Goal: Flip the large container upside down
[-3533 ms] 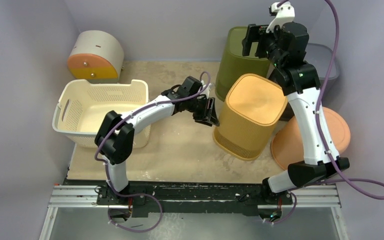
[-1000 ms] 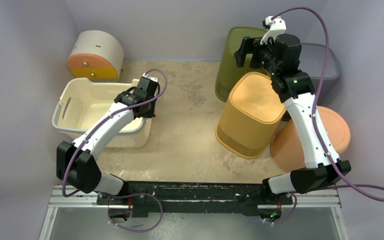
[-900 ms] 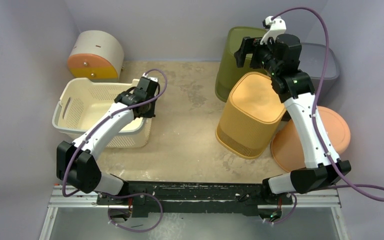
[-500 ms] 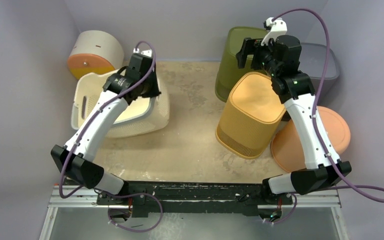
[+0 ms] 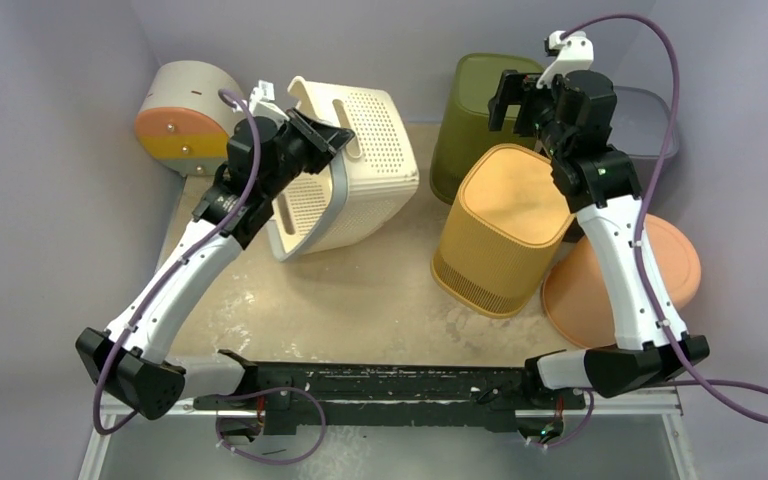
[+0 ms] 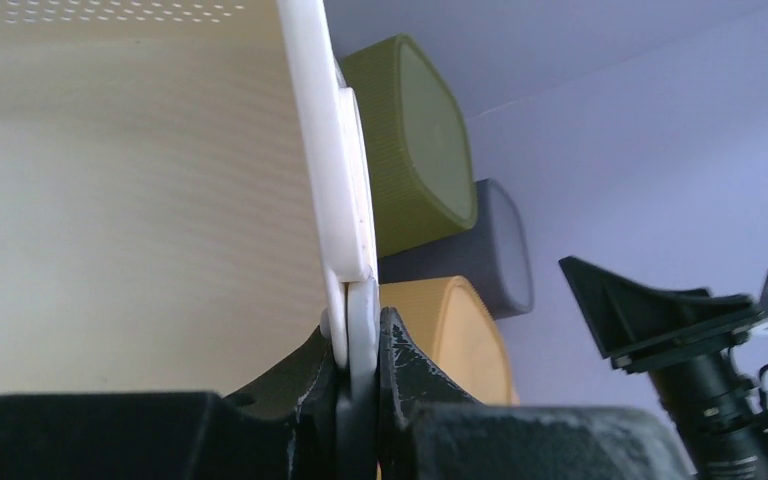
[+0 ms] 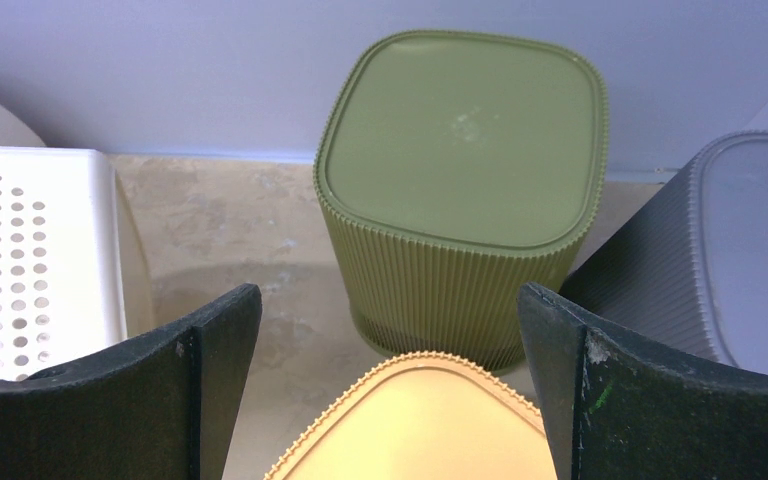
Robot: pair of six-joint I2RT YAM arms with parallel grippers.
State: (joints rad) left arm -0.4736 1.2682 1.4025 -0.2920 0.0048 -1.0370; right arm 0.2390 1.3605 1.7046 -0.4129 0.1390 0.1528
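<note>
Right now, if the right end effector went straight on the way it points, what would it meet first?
Probably the olive green container, centred ahead of the right end effector in its wrist view. The orange container lies nearer but lower, so a downward line might clip its top first; depth is unclear.

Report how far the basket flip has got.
Done: the left gripper is shut on the rim of the cream perforated basket, which is tipped on its side, opening facing sideways. In hand: the turn, about halfway. Left: rotate until the rim faces down, set it on the table, release. The right gripper hangs open above the orange bin, idle.
</note>
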